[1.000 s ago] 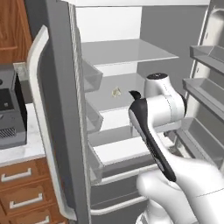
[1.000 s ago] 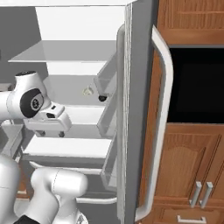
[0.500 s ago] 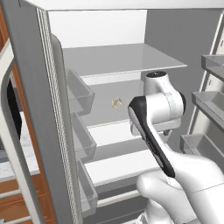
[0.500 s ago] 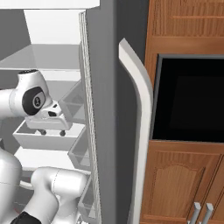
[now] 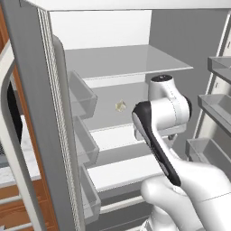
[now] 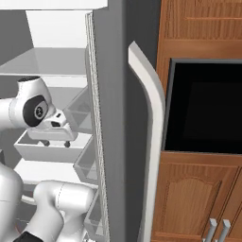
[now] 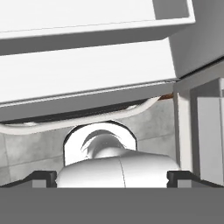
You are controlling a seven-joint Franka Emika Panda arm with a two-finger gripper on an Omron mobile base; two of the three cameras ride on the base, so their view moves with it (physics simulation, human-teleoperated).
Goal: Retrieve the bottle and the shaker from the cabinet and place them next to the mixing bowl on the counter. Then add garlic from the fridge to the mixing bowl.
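Note:
The fridge (image 5: 189, 31) stands open in front of me. A small pale garlic bulb (image 5: 120, 106) lies on its middle shelf, toward the back. My gripper (image 6: 56, 143) hangs in front of the shelves, pointing down, well apart from the garlic. In the hand view the gripper (image 7: 111, 177) is open, with its dark fingertips (image 7: 43, 177) wide apart and nothing between them. Beyond them are white fridge drawers (image 7: 87, 65). The bottle, the shaker and the mixing bowl are out of view.
The left fridge door carries stacked bins (image 5: 81, 97) close beside the arm. More door bins (image 5: 216, 103) hang at the right. A glass shelf (image 5: 126, 61) spans the top. The right door's edge (image 6: 101, 142) and handle (image 6: 151, 142) stand near a black oven (image 6: 203, 108) and wood cabinets (image 6: 198, 198).
The base has driven, so the whole picture has shifted: the fridge interior looks nearer and the doors have slid sideways. The arm keeps its pose and the gripper stays open.

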